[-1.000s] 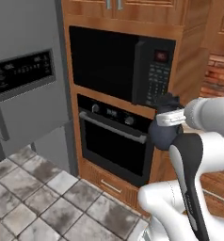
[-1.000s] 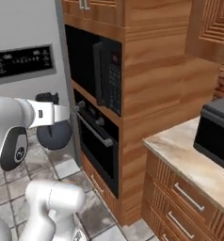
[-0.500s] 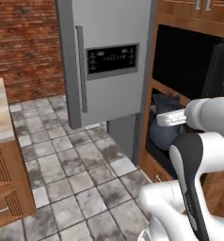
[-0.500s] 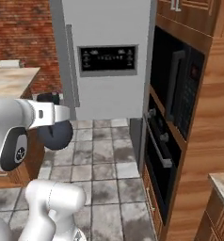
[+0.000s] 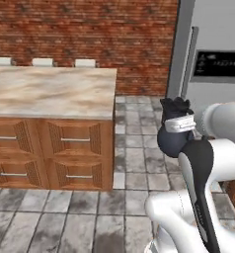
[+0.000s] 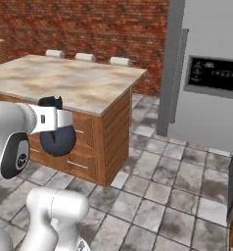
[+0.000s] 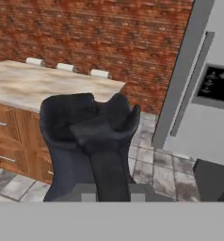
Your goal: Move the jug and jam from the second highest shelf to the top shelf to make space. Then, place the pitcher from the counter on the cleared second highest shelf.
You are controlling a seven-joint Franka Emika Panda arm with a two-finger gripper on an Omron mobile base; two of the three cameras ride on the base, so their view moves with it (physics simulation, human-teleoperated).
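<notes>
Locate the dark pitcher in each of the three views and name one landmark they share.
Left base view: pitcher right of centre, in the gripper, above the tiled floor.
Right base view: pitcher at left, before the wooden drawer fronts.
Hand view: pitcher at lower centre, wavy rim toward the camera.
Shared landmark: the beige counter before the brick wall.
</notes>
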